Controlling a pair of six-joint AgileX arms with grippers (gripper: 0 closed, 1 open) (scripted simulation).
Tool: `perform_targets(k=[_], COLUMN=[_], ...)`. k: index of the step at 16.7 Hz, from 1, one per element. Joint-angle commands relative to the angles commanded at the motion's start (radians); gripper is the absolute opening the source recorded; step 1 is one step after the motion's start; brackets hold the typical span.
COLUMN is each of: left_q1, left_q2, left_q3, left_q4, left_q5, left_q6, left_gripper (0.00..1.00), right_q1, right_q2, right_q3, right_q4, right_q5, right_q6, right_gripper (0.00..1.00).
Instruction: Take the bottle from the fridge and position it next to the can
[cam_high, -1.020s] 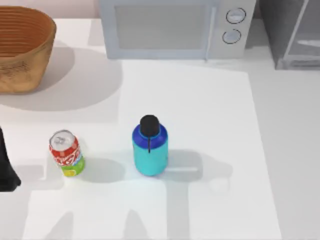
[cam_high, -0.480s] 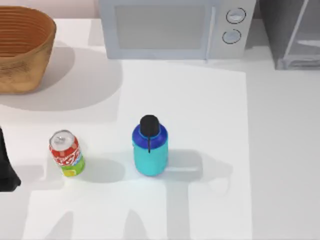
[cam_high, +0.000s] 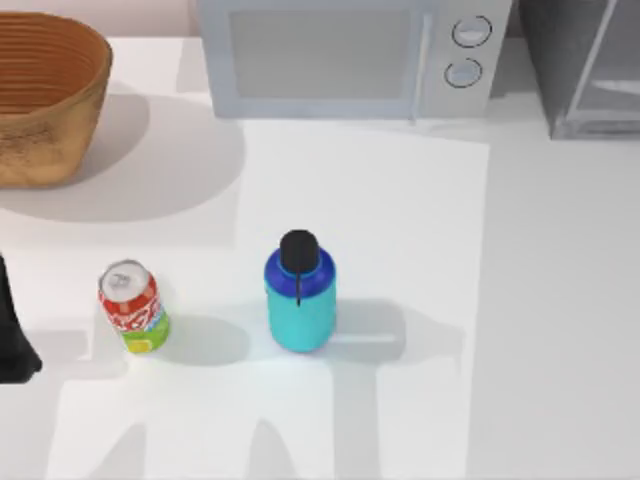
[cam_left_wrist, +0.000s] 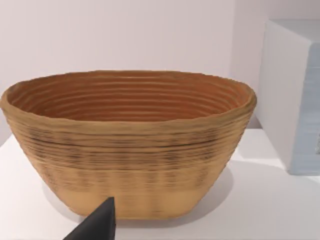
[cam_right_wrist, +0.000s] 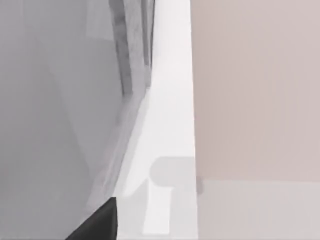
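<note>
Bottle stands upright on the white desk, near the middle of the top view, its black cap up and nothing gripping it. To its left, apart from it with a strip of bare desk between, stands the can, also upright, its silver top showing. Both cast soft shadows to the right.

At the back of the desk, the microwave sits with its two round knobs toward the right. The fridge is at the far right corner, with its pale door seen at an angle. A woven basket occupies the back left corner; the left wrist view looks straight at this basket, with a corner of the microwave beside it.

My left arm is parked at the left edge of the top view, just left of the can; whether its pincer is spread or pressed together I cannot tell. The right wrist view looks along the fridge and the desk edge toward a pinkish wall; I cannot tell the right pincer's state either.
</note>
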Motion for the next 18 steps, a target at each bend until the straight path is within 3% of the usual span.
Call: perform_targets(k=[4, 7, 18], left_q1=[0.000, 0.000, 0.000], left_q2=[0.000, 0.000, 0.000], left_q3=[0.000, 0.000, 0.000], left_q4=[0.000, 0.000, 0.000], left_q5=[0.000, 0.000, 0.000], left_q6=[0.000, 0.000, 0.000], left_gripper=[1.00, 1.00, 1.00], right_q1=[0.001, 0.097, 0.838], right_q2=[-0.008, -0.025, -0.186], right_q3=[-0.011, -0.042, -0.272], right_q4=[0.009, 0.049, 0.314], right_q5=[0.010, 0.092, 0.656], right_q6=[0.009, 0.083, 0.566], right_gripper=[1.00, 1.00, 1.00])
